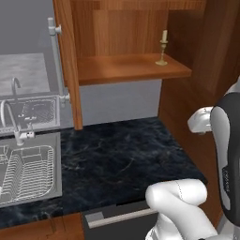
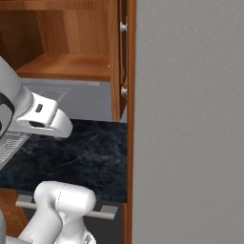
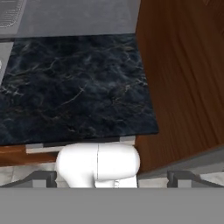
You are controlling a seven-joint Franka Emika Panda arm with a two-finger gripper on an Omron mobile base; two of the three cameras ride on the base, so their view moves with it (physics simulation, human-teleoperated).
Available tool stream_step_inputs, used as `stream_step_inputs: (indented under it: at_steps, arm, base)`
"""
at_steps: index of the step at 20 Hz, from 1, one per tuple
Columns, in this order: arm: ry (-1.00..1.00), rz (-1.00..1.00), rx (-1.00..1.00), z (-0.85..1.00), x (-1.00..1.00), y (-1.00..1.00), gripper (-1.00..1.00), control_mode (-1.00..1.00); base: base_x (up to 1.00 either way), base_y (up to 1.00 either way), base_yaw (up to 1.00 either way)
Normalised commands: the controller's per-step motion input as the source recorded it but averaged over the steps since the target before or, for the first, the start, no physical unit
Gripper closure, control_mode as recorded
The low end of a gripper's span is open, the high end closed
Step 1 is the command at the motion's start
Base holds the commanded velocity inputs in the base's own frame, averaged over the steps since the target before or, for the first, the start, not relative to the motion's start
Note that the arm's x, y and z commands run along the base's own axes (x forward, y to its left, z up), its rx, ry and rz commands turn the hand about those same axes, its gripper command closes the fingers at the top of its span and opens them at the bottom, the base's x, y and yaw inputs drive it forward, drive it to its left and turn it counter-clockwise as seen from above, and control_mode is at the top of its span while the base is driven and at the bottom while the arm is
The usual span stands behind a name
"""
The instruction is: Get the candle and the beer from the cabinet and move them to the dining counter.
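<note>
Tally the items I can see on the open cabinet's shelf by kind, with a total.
Candle in brass holder, near the shelf's right front edge: 1
Beer bottles: 0 on the part of the cabinet shelf that shows
Total: 1

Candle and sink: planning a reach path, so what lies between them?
In the left base view, the cabinet's open door with its bar handle hangs between the candle and the sink, above bare black counter.
</note>
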Motion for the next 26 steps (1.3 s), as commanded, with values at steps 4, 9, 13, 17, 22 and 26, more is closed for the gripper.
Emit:
stream_step_inputs:
  at_steps: [4, 9, 13, 17, 22, 26]
  arm:
    - [0.00, 0.00, 0.00, 0.00, 0.00, 0.00, -1.00, 1.00]
    - [0.00, 0.00, 0.00, 0.00, 0.00, 0.00, -1.00, 1.00]
    - [0.00, 0.00, 0.00, 0.00, 0.00, 0.00, -1.00, 1.00]
    - [0.00, 0.00, 0.00, 0.00, 0.00, 0.00, -1.00, 1.00]
    - [0.00, 0.00, 0.00, 0.00, 0.00, 0.00, -1.00, 1.00]
    - [0.00, 0.00, 0.00, 0.00, 0.00, 0.00, -1.00, 1.00]
  base:
    - [0.68, 0.13, 0.00]
    - [0.65, 0.28, 0.01]
    - [0.60, 0.15, 0.00]
    - [0.30, 0.20, 0.02]
    - [0.01, 0.17, 0.05]
    - [0.00, 0.09, 0.05]
